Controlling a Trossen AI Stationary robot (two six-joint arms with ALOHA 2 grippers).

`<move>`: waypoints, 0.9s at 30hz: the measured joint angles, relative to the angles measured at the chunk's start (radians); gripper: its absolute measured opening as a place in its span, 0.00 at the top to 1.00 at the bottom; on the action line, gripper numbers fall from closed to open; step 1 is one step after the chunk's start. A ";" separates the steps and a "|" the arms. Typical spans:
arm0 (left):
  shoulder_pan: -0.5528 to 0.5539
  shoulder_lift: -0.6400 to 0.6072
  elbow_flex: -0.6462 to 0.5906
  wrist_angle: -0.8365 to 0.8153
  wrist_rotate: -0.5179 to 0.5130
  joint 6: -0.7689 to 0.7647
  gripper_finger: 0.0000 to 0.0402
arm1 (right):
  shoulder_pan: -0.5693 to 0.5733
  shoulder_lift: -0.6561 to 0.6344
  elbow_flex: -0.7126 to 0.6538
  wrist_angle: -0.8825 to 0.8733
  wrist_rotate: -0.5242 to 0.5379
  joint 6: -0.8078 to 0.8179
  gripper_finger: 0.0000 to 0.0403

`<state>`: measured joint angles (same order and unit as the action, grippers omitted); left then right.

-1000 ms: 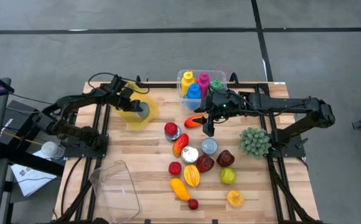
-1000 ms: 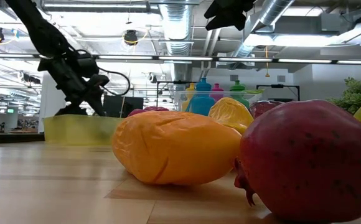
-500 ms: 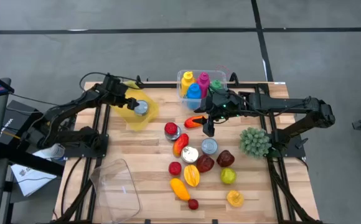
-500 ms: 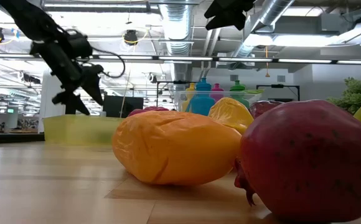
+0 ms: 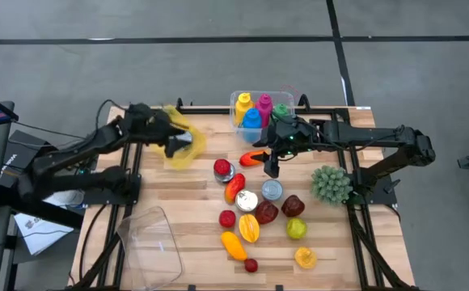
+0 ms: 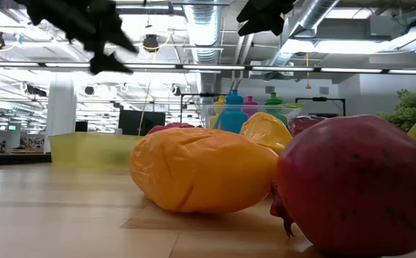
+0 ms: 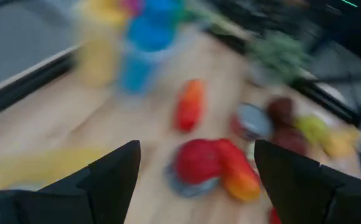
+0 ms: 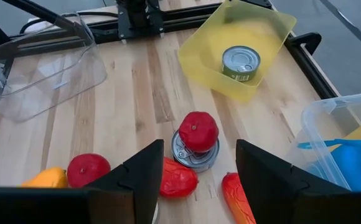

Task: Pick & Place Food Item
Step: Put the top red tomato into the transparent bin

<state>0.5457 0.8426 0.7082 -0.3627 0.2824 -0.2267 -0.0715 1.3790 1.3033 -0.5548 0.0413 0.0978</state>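
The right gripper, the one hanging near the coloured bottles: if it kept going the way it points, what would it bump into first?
Probably the round red fruit sitting on a silver tin can, framed between the right gripper's open fingers in its wrist view. Depth is unclear, so it might meet the wooden table first.

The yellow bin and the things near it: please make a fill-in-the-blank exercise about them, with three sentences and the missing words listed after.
1. Inside the yellow bin stands one metal ____.
2. The red fruit rests on top of a ____ lying can.
3. The left end effector has its fingers ____ and holds nothing.

Missing words: can; silver; open
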 joint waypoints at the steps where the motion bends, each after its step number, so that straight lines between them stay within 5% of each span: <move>1: -0.050 0.008 0.000 0.025 -0.005 0.035 0.24 | 0.000 -0.005 0.000 -0.002 -0.011 0.000 0.52; 9: -0.312 0.185 -0.001 0.211 -0.145 0.230 0.24 | 0.036 -0.081 0.000 -0.068 -0.018 -0.003 0.52; 27: -0.321 0.664 -0.002 0.549 -0.138 0.380 0.13 | 0.118 -0.115 0.000 -0.137 -0.015 0.033 0.52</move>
<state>0.2249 1.5069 0.7062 0.1867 0.1440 0.1529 0.0467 1.2635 1.3032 -0.6914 0.0263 0.1306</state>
